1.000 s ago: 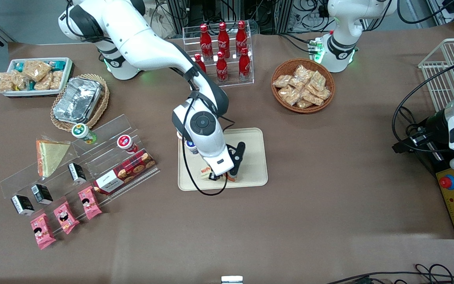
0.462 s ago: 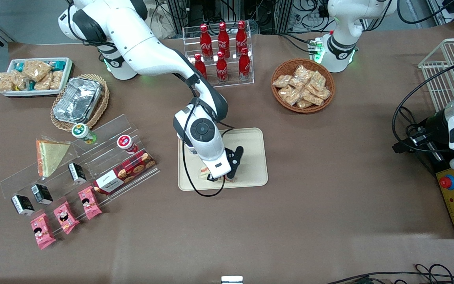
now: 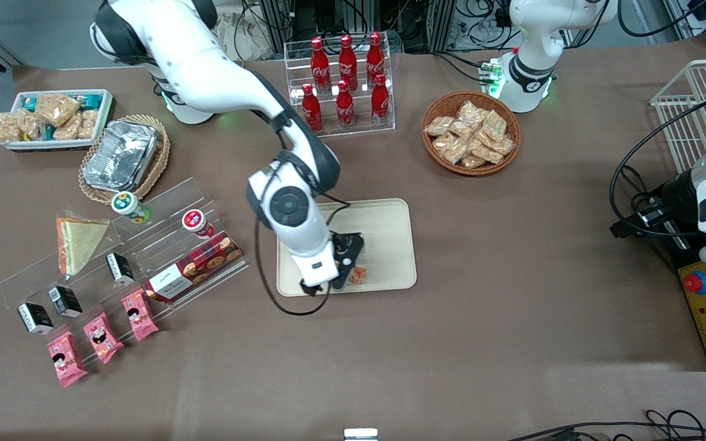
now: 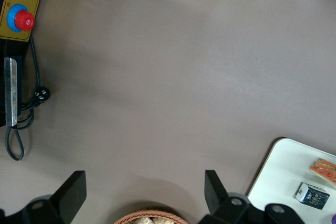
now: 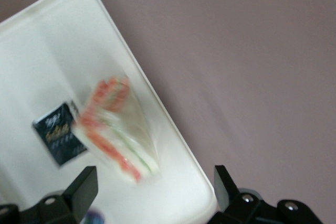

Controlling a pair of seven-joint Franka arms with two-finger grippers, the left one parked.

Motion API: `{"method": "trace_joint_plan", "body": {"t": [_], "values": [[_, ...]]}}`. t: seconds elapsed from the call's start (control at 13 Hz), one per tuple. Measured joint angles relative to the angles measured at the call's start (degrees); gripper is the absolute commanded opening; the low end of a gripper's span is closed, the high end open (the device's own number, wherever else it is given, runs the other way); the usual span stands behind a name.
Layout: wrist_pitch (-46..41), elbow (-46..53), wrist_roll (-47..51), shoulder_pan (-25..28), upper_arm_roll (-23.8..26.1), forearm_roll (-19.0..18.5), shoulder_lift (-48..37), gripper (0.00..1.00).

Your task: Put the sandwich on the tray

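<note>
The sandwich (image 3: 359,274), a clear-wrapped wedge with orange-red and green layers, lies on the cream tray (image 3: 390,233) close to the rim nearest the front camera. My right gripper (image 3: 344,271) hangs well above the tray beside the sandwich, open and holding nothing. In the right wrist view the sandwich (image 5: 118,129) lies on the tray (image 5: 47,51) next to a small black carton (image 5: 58,132), and my gripper (image 5: 155,192) is spread wide above the tray's rim. The left wrist view shows the tray's corner (image 4: 281,177) with the sandwich (image 4: 325,168) on it.
A rack of cola bottles (image 3: 345,79) and a basket of snack packets (image 3: 470,131) stand farther from the front camera than the tray. Toward the working arm's end are an acrylic shelf of snacks (image 3: 163,257), a flat tan sandwich (image 3: 77,242) and a foil container (image 3: 121,153).
The arm has moved only a little and is still over the tray. The gripper has opened above the sandwich, which now lies mostly hidden from the front camera on the tray.
</note>
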Motion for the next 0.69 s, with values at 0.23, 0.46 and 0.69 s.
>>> {"method": "trace_joint_plan", "body": {"t": [0.23,0.46,0.69], "values": [[-11.7,0.2,8.8,-4.5,-0.3,0.3,-8.2,0.99],[-19.3,0.1,16.3,-8.8,-0.4,0.3,-14.0,0.99],[-24.5,0.1,17.2,-15.2,-0.6,0.3,-18.0,0.99]]}}
